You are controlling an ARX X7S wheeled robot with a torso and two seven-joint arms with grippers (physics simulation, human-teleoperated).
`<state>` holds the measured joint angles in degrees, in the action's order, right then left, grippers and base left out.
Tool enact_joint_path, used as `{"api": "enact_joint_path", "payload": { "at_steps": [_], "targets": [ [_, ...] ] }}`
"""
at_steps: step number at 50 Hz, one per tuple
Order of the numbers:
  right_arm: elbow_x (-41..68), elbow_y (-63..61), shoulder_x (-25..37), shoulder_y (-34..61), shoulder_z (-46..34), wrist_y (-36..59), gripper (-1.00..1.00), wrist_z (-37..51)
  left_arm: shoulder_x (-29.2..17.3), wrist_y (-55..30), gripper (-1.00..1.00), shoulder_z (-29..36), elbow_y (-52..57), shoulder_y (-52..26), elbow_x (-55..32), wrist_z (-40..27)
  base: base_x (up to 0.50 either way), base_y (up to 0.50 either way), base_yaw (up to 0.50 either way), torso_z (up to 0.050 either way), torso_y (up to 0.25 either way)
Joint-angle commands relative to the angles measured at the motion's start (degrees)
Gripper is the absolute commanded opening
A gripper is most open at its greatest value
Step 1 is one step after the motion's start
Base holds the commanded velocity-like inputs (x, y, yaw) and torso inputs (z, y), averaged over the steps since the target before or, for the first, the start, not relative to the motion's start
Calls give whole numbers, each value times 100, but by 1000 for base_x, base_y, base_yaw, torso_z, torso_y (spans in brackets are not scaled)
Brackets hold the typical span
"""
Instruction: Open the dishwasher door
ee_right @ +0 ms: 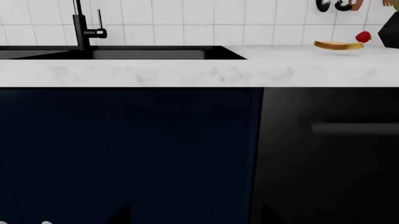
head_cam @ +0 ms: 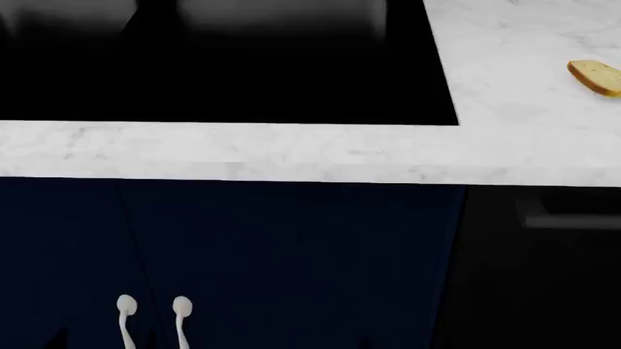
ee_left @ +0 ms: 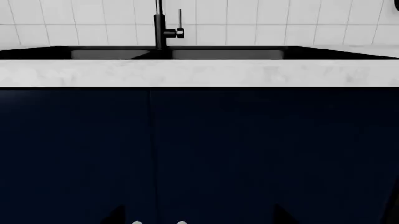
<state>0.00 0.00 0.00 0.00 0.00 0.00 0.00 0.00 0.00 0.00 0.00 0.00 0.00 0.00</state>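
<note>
The dishwasher door point(ee_right: 324, 158) is a glossy black panel right of the navy cabinets, closed, with a dark-grey bar handle point(ee_right: 355, 128) below the counter. It also shows in the head view point(head_cam: 543, 283), with its handle point(head_cam: 572, 219) at the right edge. My right gripper point(ee_right: 196, 217) is open and empty. It faces the seam between the navy cabinet and the dishwasher door, apart from both. My left gripper point(ee_left: 199, 217) is open and empty, facing the navy cabinet doors point(ee_left: 199, 154) under the sink. Neither gripper shows clearly in the head view.
A white marble counter point(head_cam: 291, 153) overhangs the cabinets, with a black sink point(head_cam: 223, 65) and a black faucet point(ee_left: 160, 28). Two white knob handles point(head_cam: 153, 309) sit on the navy doors. A bread slice point(head_cam: 594, 76) and a strawberry point(ee_right: 363, 36) lie on the counter above the dishwasher.
</note>
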Motion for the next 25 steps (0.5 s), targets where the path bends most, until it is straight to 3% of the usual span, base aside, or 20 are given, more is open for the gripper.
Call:
{"api": "enact_joint_path", "payload": {
  "at_steps": [1, 14, 25],
  "targets": [
    [72, -43, 72, -23, -84, 20, 100, 84, -46, -33, 100, 48, 60, 28, -46, -48, 0, 0, 0, 0, 0],
    [212, 325, 282, 174, -427, -134, 100, 329, -254, 136, 100, 307, -153, -216, -355, -307, 0, -17, 0, 0, 0],
    [345, 237, 375, 129, -587, -96, 100, 375, -372, 221, 100, 398, -66, -152, -485, -430, 0, -483, 0, 0, 0]
  ]
}}
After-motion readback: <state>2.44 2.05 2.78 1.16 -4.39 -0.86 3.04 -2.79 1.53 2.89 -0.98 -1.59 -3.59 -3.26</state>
